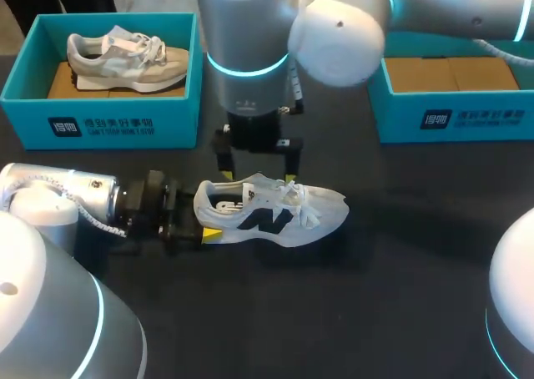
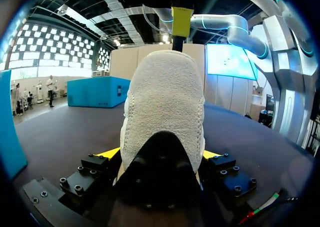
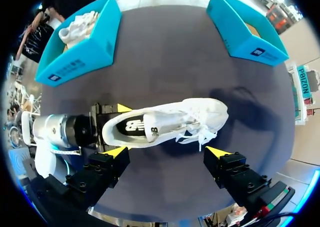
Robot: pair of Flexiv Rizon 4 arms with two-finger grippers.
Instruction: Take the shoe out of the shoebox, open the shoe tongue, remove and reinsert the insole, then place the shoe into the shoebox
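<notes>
While left hand clamps the shoe, right hand hangs wide open.

The shoe lies mid-surface, toe to the right. The left pincer clasps its heel from the left; the right pincer hangs spread above it. Behind left, the left shoebox holds a second shoe; behind right stands the right shoebox.
</notes>
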